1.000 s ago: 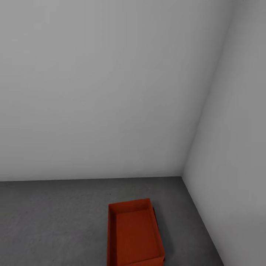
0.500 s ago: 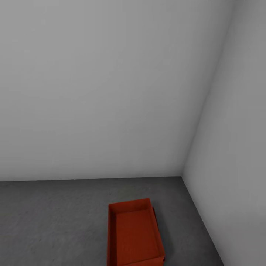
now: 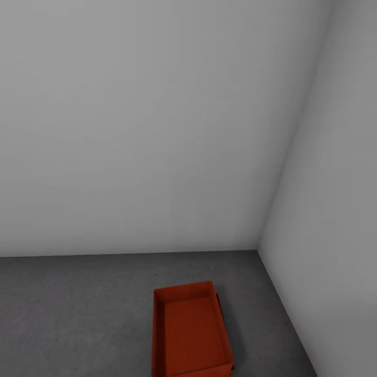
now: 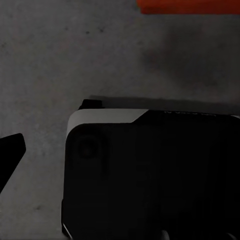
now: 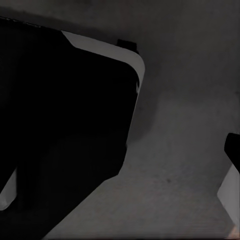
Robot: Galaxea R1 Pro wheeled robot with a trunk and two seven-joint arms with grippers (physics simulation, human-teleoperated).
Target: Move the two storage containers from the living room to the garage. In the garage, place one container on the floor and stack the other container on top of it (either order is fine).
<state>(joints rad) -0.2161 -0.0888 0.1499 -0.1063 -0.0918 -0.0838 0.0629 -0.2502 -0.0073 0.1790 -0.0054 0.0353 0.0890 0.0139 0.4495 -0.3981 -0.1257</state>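
Note:
An orange-red storage container (image 3: 191, 331) sits open side up on the dark grey concrete floor (image 3: 78, 314) of the garage, close to the corner of two pale walls. A thin dark strip runs along its right side, and I cannot tell whether another container lies under it. In the left wrist view an orange edge (image 4: 187, 5) of a container shows beyond the robot's base. My left gripper (image 4: 120, 160) shows one dark fingertip (image 4: 11, 148) far out at the side, with nothing held. My right gripper (image 5: 120, 170) likewise shows a fingertip (image 5: 233, 149) at the picture's edge, with nothing held.
Plain grey walls (image 3: 157, 131) meet in a corner at the right (image 3: 277, 188), a short way beyond the container. The robot's black-and-white base (image 4: 150, 170) stands on the concrete and fills much of both wrist views (image 5: 65, 100). Open floor stretches to the left.

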